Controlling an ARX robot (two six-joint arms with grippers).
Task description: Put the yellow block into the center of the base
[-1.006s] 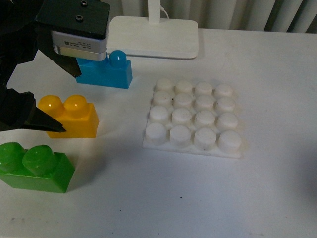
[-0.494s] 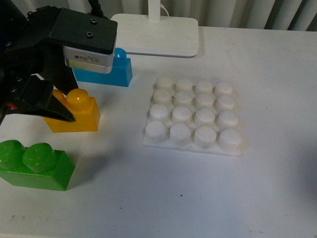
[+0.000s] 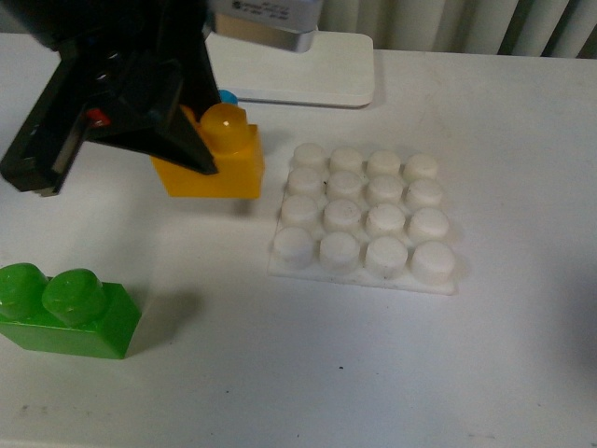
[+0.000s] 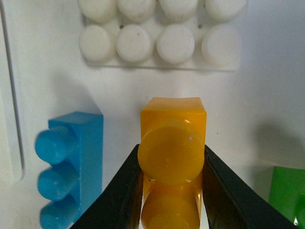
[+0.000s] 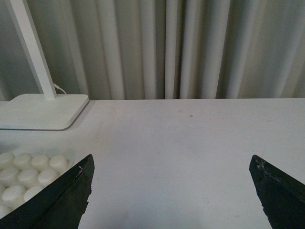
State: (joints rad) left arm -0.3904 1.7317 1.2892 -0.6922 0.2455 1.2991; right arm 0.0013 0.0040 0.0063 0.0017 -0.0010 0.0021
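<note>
Two black left fingers (image 4: 119, 191) pinching glossy yellow block (image 4: 172, 129), white round-studded base (image 3: 364, 222) near, right fingers (image 5: 57, 200) wide apart.

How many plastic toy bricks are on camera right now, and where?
3. Orange-yellow two-stud brick: clamped in the left gripper, left of the white studded base. Green two-stud brick: nearest the camera, far left. Blue three-stud brick: behind the gripper, mostly hidden in front view.
</note>
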